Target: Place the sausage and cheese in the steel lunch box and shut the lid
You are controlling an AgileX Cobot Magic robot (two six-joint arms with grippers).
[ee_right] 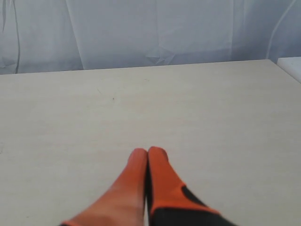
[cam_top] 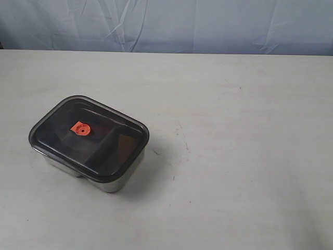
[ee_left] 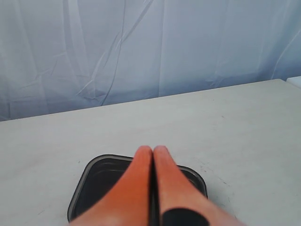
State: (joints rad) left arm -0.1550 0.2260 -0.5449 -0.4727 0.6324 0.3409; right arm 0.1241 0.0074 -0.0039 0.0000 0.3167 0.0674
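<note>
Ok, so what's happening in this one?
Nothing is being handled right now. The steel lunch box sits on the table with its dark lid on. The left claw is shut and empty, pointing toward the box. The right claw is shut and empty over the tabletop. No sausage or cheese lies outside. The lid is too dark to confirm they are inside.

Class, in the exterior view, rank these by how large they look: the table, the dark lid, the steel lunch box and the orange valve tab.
1. table
2. lid and steel lunch box: outlines look alike, since the lid sits on the box, so unranked
3. orange valve tab
</note>
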